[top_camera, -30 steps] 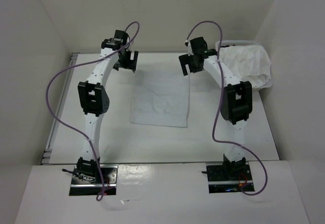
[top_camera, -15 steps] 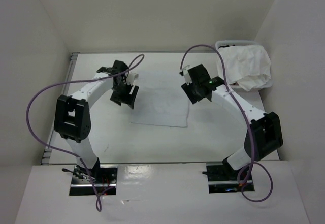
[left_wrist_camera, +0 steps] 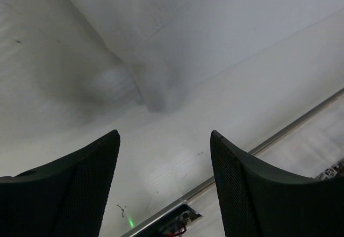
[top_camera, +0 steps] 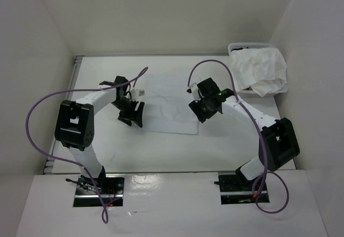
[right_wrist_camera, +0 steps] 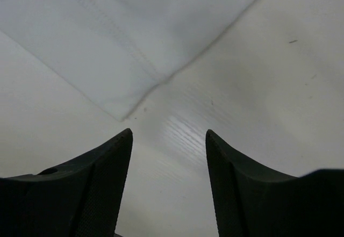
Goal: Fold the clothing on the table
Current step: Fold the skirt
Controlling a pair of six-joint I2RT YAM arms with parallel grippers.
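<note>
Clothing (top_camera: 169, 100) — white, flat at mid tabletop (top_camera: 161, 151), poorly set off against it from above; left gripper (top_camera: 131, 116) and right gripper (top_camera: 198, 108) low at its near corners, both spread, grasping nothing. From left wrist: blurred corner (left_wrist_camera: 153, 97) ahead of the fingertips, not between them — could close on bare surface. From right wrist: corner tip (right_wrist_camera: 122, 116) just beyond the jaws; could pinch one layer only, or scrape the tabletop.

No writing, label or number is legible on anything here.
</note>
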